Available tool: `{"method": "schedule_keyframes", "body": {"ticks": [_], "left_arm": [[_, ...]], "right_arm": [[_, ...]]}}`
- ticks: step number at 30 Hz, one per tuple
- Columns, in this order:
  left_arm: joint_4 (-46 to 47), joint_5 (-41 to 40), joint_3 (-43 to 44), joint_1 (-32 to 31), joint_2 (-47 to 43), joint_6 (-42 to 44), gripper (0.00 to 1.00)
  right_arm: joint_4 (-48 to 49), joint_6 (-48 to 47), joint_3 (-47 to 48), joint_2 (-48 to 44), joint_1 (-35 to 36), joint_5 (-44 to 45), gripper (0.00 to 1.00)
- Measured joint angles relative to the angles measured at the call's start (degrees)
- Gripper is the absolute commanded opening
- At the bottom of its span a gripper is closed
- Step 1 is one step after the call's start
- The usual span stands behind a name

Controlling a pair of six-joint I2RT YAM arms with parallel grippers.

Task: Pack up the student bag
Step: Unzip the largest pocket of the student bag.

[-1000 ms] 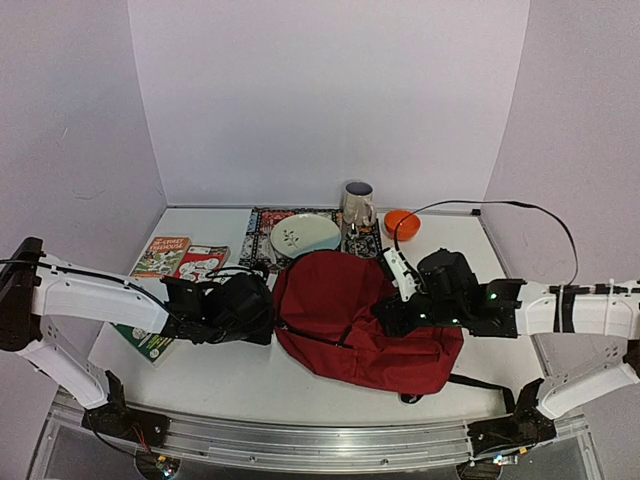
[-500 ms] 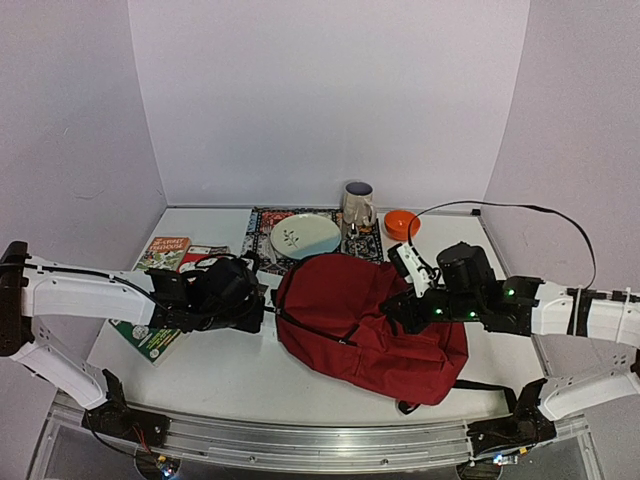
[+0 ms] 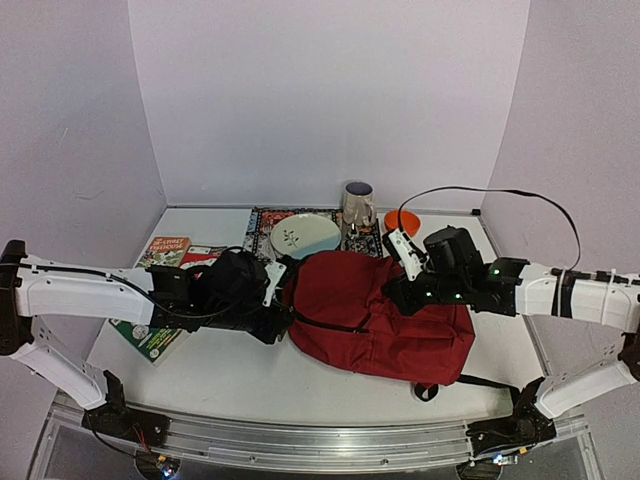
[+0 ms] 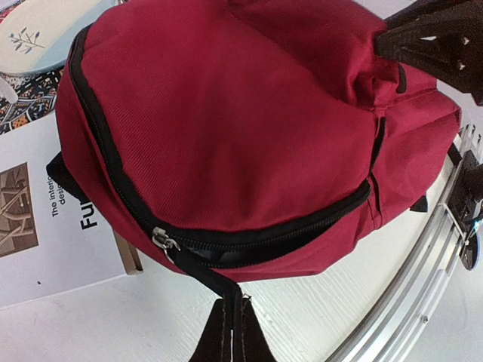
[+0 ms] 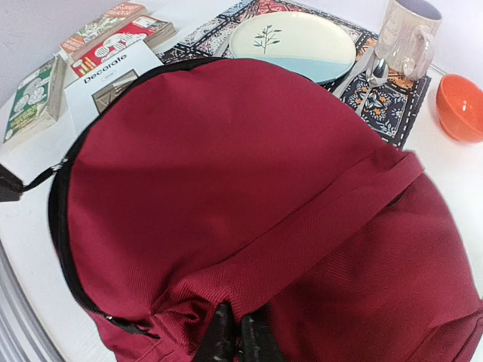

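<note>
The student bag (image 3: 375, 310) is a large dark-red backpack lying flat in the middle of the table. It also shows in the left wrist view (image 4: 226, 128) and in the right wrist view (image 5: 249, 196). My left gripper (image 4: 234, 309) is shut on the black zipper pull strap (image 4: 196, 271) at the bag's left end (image 3: 285, 320). The zipper slider (image 4: 162, 240) sits at the left of a partly open zipper. My right gripper (image 5: 235, 320) is shut on a fold of the bag's red fabric at its right side (image 3: 405, 295).
Books (image 3: 165, 255) lie at the left, one partly under the bag (image 4: 45, 219). A patterned mat (image 3: 262, 228) at the back holds a plate (image 3: 305, 236), a spoon (image 5: 370, 75) and a mug (image 3: 358, 203). An orange bowl (image 3: 398, 222) stands beside them. A metal rail (image 3: 300, 438) runs along the near edge.
Both grippers keep their hold. The left gripper has moved right with the zipper strap. The right gripper has lifted toward the back, and the bag has shifted and turned flatter.
</note>
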Motion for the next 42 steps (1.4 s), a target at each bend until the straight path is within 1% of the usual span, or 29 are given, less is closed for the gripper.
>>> {"method": "schedule_keyframes", "body": {"ticks": [3, 4, 8, 11, 15, 20, 25, 30, 34, 35, 37, 41, 42], "left_arm": [[1.0, 0.5, 0.2, 0.0, 0.0, 0.3, 0.0], [1.2, 0.6, 0.2, 0.1, 0.0, 0.4, 0.0], [2.2, 0.6, 0.4, 0.1, 0.5, 0.8, 0.0], [3.0, 0.6, 0.6, 0.1, 1.5, 1.0, 0.0], [4.3, 0.6, 0.7, 0.1, 1.9, 1.0, 0.0], [6.1, 0.8, 0.8, 0.1, 1.9, 1.0, 0.0], [7.4, 1.2, 0.8, 0.1, 1.6, 0.7, 0.0], [8.1, 1.2, 0.7, 0.1, 0.2, -0.3, 0.0], [8.6, 1.1, 0.7, 0.1, -0.7, -1.1, 0.0], [8.7, 1.0, 0.7, 0.1, -0.8, -1.4, 0.0], [8.7, 1.0, 0.7, 0.1, -1.0, -1.8, 0.0], [8.7, 0.4, 0.7, 0.2, -1.6, -2.0, 0.0], [8.7, 0.1, 0.7, 0.3, -1.8, -2.0, 0.0]], "right_arm": [[0.3, -1.1, 1.1, 1.9, -0.1, -0.3, 0.33], [0.4, -1.2, 1.2, 2.1, -0.1, -0.8, 0.37], [1.1, -2.0, 1.2, 2.2, 0.0, -2.8, 0.5], [1.7, -2.5, 1.2, 1.4, 0.7, -3.8, 0.58], [3.4, -3.4, 1.2, -0.1, 3.4, -6.0, 0.63], [6.5, -4.4, 1.3, 1.2, 7.6, -9.7, 0.65], [10.7, -5.0, 2.8, 9.0, 10.8, -12.8, 0.68], [13.9, -5.8, 4.9, 16.5, 13.0, -12.7, 0.68], [16.8, -6.6, 5.9, 19.9, 14.2, -11.0, 0.63], [17.5, -7.0, 6.0, 20.5, 14.3, -10.4, 0.58], [18.4, -7.5, 6.2, 21.3, 14.5, -9.2, 0.45], [19.4, -8.4, 6.2, 22.1, 14.5, -7.4, 0.12], [19.4, -8.4, 6.2, 22.1, 14.5, -7.1, 0.05]]}}
